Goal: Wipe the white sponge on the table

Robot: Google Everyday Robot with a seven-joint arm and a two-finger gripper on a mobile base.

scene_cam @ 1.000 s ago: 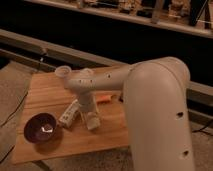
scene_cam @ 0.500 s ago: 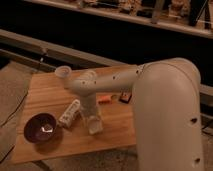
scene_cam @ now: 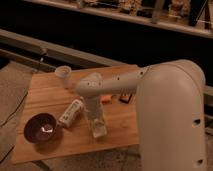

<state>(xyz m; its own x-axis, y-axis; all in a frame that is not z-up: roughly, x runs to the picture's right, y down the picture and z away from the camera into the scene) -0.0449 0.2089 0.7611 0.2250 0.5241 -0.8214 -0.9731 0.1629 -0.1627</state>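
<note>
Table (scene_cam: 50, 92): light wood, grain visible.
Dark bowl (scene_cam: 41, 128): at the table's 8 o'clock corner.
Pale cup (scene_cam: 64, 75): upright at 11 o'clock.
White bottle (scene_cam: 71, 113): lying flat, at 2 o'clock of the bowl.
Gripper (scene_cam: 98, 126): pointing down, fingers closed together on the white sponge (scene_cam: 99, 132), which lies flat on the table toward 6 o'clock.
Orange item (scene_cam: 106, 99) and dark object (scene_cam: 125, 98): at 1 o'clock of the gripper.

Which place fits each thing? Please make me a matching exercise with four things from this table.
Things:
1 dark bowl
2 pale cup
3 white bottle
4 gripper

Places:
a far left part of the table
b shut on the white sponge, near the front edge
c lying on its side beside the bowl
d front left corner

Pairs: 1-d, 2-a, 3-c, 4-b
</note>
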